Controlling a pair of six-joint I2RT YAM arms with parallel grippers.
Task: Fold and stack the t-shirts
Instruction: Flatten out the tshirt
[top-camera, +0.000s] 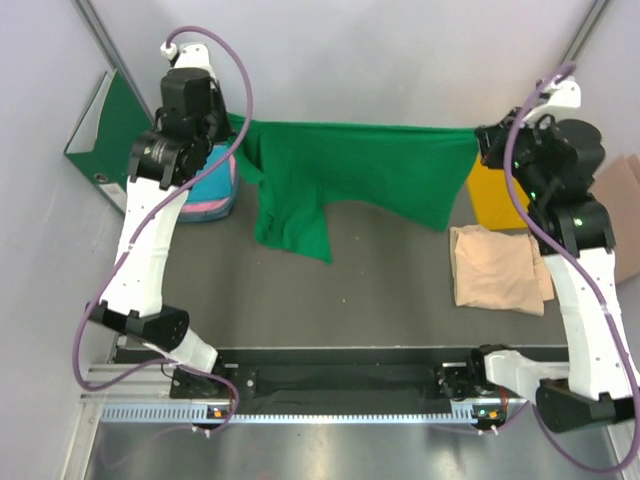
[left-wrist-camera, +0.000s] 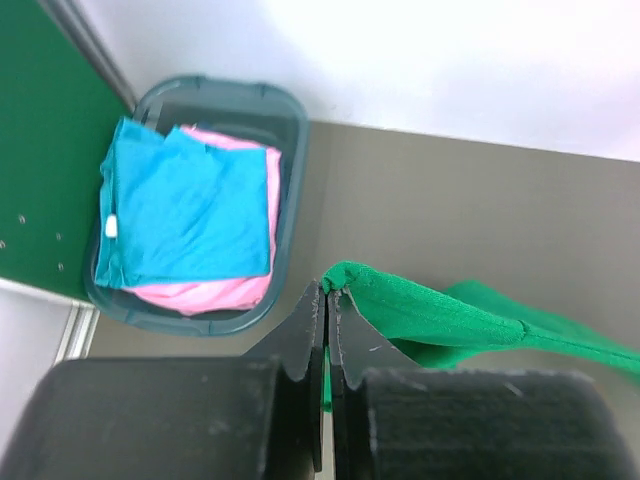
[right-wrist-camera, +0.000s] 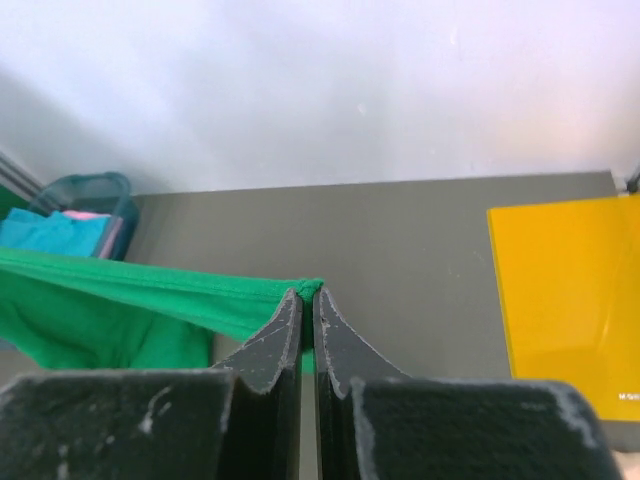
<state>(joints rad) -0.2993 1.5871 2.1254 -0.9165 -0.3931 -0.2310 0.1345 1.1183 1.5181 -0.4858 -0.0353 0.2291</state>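
Our left tool (left-wrist-camera: 323, 290) and right tool (right-wrist-camera: 305, 293) each pinch shut on the soft bright green cotton t-shirt (top-camera: 350, 170), stretched across the frame's upper middle.

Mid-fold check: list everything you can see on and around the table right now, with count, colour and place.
bright green cotton t-shirt: one, green, stretched between both grippers over the far half of the table
beige-peach cotton t-shirt: one, beige, folded, right side of the table
teal-blue cotton t-shirt: one, blue, folded, topmost in the basket
pink cotton t-shirt: one, pink, under the blue one
dark teal plastic basket: one, far left
green ring binder: one, upright at the left wall
flat yellow folder: one, far right
grey table: one
left gripper: shut on the green shirt
right gripper: shut on the green shirt
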